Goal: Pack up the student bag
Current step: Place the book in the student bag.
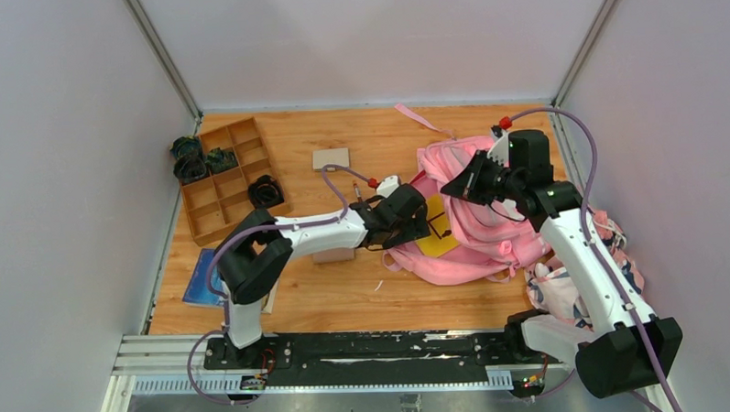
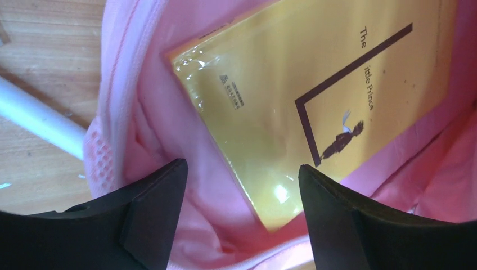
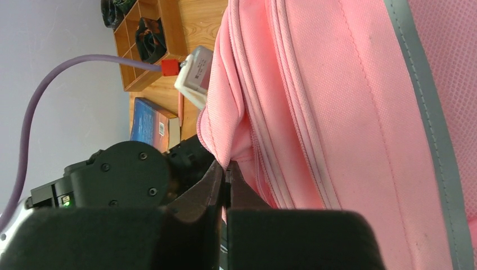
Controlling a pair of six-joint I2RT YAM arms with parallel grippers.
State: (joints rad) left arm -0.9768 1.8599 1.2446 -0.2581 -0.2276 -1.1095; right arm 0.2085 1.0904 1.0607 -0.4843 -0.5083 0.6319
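As you see from above, your student bag (image 1: 491, 238) lies open on the right half of the table (image 1: 346, 289), with a yellow book (image 1: 436, 240) in its mouth.
Left wrist: the left gripper (image 2: 242, 167) has its jaws apart over the book (nothing held).
Right wrist: the right gripper (image 3: 225, 171) is pinched onto the bag's pink opening edge.
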